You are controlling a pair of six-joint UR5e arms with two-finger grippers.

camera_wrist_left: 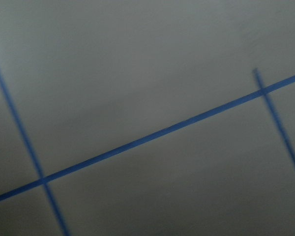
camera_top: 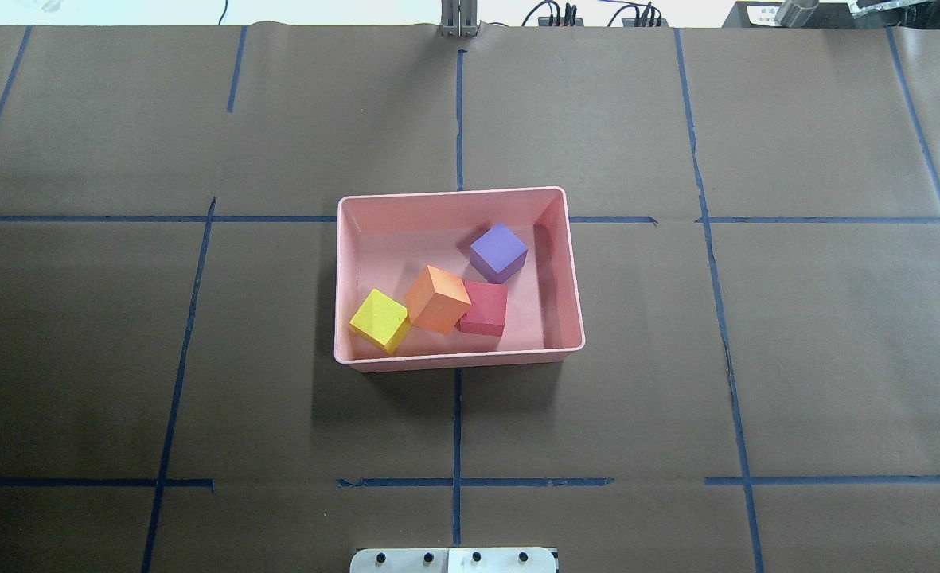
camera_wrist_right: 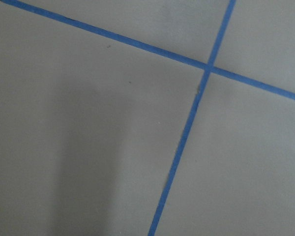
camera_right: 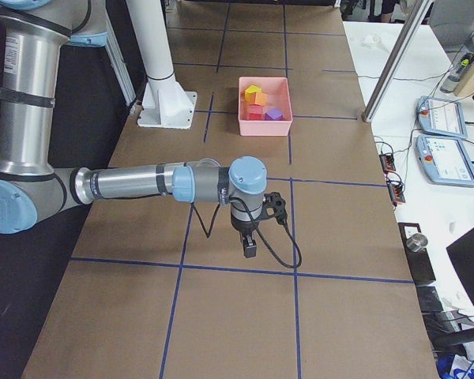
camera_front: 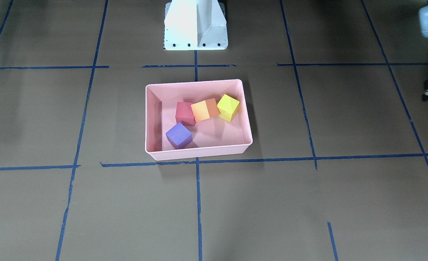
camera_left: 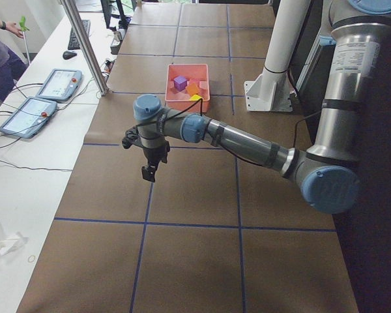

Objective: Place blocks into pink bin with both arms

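Brown table point(camera_top: 756, 358) bears one pink bin point(camera_top: 454, 364) holding four blocks point(camera_top: 438, 298); left pincer point(camera_left: 147, 172), right pincer point(camera_right: 250, 251): both empty, the left one open; whether the right one is open: cannot tell.

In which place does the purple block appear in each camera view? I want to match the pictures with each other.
Front-facing: the purple block is in the lower left corner of the pink bin.
Overhead: purple block in the bin's upper right part.
Exterior left: top centre, in the bin's upper left part.
Exterior right: top centre, in the bin's lower right part.
Left wrist: not in it.
Right wrist: not in it.
Shared landmark: the pink bin.
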